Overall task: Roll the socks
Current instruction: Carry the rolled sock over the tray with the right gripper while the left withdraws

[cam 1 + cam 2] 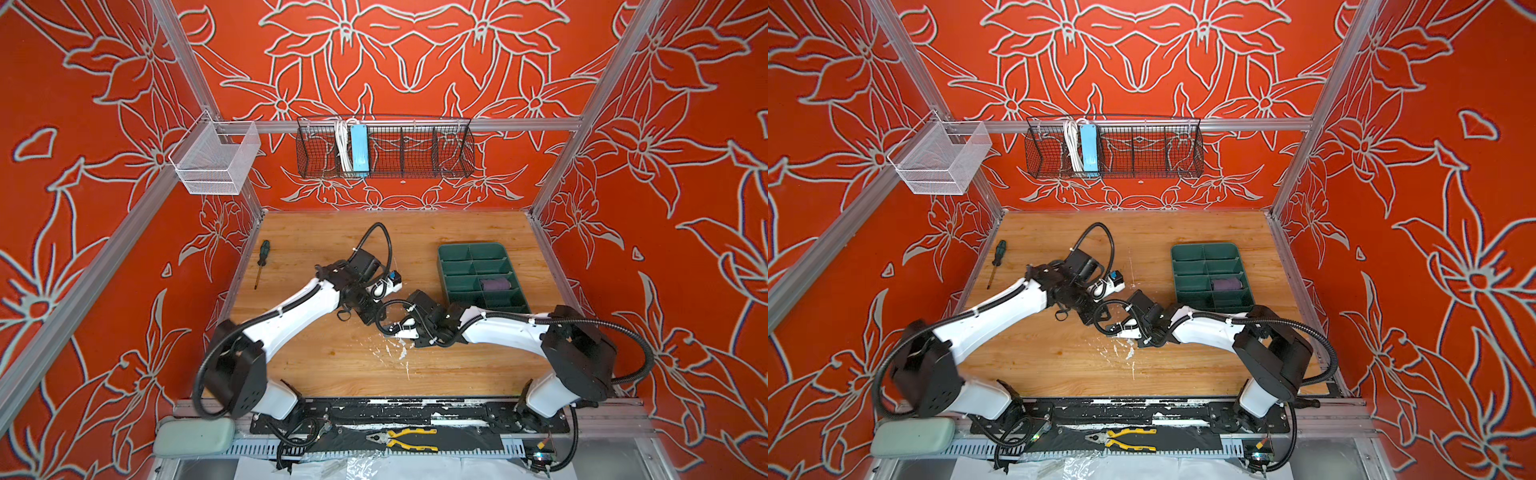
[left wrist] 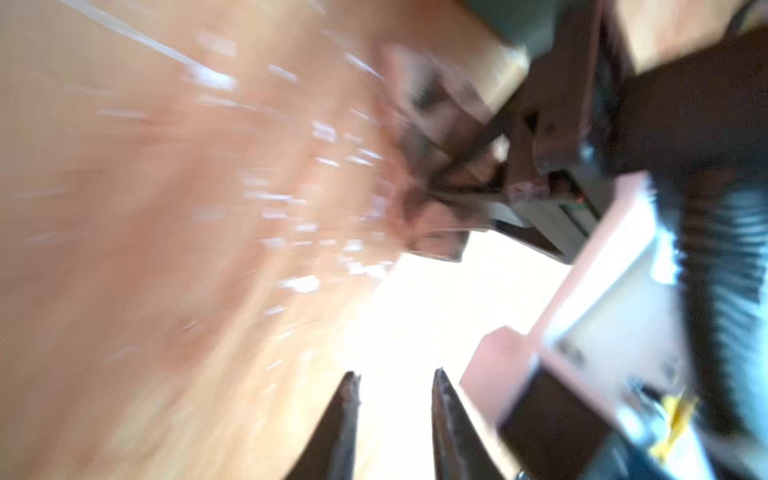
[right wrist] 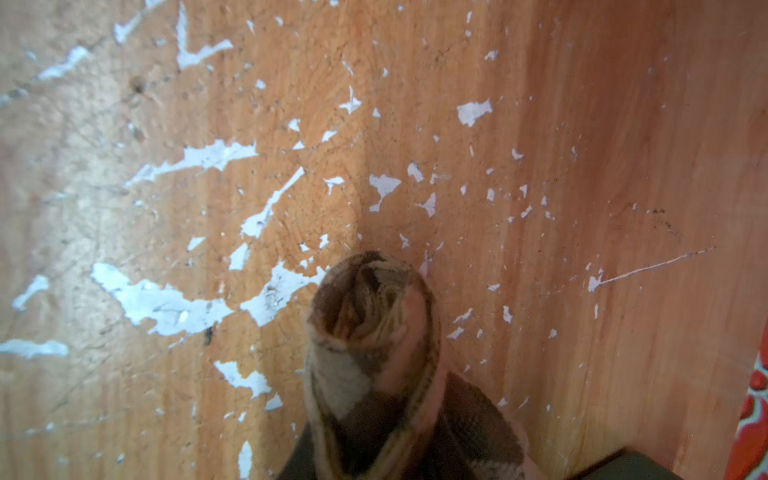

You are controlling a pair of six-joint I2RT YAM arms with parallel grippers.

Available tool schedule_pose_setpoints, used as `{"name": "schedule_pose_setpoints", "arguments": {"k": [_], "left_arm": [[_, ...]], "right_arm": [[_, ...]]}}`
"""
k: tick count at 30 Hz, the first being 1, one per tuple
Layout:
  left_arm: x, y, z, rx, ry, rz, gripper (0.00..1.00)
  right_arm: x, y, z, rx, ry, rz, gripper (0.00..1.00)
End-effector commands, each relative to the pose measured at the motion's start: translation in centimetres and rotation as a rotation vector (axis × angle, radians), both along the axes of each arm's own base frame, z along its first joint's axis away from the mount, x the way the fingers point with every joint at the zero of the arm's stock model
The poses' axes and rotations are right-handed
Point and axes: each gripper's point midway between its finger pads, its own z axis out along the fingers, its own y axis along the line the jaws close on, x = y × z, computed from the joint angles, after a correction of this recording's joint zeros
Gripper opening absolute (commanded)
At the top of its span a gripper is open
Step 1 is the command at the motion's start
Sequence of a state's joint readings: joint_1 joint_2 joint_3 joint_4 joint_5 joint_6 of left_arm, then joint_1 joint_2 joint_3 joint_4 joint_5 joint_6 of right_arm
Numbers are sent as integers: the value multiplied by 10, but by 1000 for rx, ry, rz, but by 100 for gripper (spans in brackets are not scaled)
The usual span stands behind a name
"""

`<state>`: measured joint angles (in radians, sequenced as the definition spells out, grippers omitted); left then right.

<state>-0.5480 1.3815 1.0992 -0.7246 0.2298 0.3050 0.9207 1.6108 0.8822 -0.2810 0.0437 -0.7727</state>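
Observation:
The beige-olive argyle sock point(image 3: 370, 316) is a tight roll; my right gripper point(image 3: 386, 453) is shut on it just above the wooden table, and the roll hides the jaws. The left wrist view is blurred by motion. In it the same sock point(image 2: 432, 166) shows in the right gripper's hold, while my left gripper point(image 2: 395, 374) stands open with nothing between its fingers. Both grippers meet mid-table, the left gripper point(image 1: 371, 316) beside the right gripper point(image 1: 415, 301), and the arms hide the argyle sock in both top views. The purple sock point(image 1: 494, 284) point(image 1: 1226, 284) lies rolled in a compartment of the green tray point(image 1: 469, 247).
A screwdriver point(image 1: 262, 262) lies at the table's left edge. White paint chips point(image 1: 395, 349) mark the wood in front of the grippers. Yellow pliers point(image 1: 409, 438) lie on the front rail. A black wire basket point(image 1: 384, 149) and a white mesh basket point(image 1: 216, 160) hang at the back.

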Motion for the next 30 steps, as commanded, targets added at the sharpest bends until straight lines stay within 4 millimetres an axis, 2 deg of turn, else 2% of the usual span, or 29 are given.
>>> {"name": "schedule_pose_setpoints", "arguments": {"k": [1,3,5,7,10,13,15,18,21,24,30], "left_arm": [[33,43,43,22,-257,288,38],[31,59,65,1,-361,350,45],[22,64,81,-49,-426,358,50],[12,66,95,-116,-475,352,56],[-4,62,101,-198,-493,318,63],[-17,58,104,-254,-489,277,69],[-25,58,106,-276,-490,266,71],[-32,63,112,-294,-509,273,72],[-36,69,115,-303,-525,298,73],[-40,72,115,-308,-521,312,74],[-45,74,108,-313,-509,313,76]], "right_arm": [[-35,-45,-34,-190,171,-36,0],[-34,-42,-26,-176,164,-31,0],[-29,-37,-10,-139,141,-29,0],[-21,-32,15,-74,122,-42,0],[-6,-30,60,30,89,-80,0],[9,-44,104,96,57,-133,0],[19,-61,129,90,7,-169,0],[32,-94,152,8,-71,-212,0],[46,-124,167,-76,-146,-248,0],[59,-144,171,-158,-200,-258,0],[76,-160,142,-315,-219,-215,0]]}}
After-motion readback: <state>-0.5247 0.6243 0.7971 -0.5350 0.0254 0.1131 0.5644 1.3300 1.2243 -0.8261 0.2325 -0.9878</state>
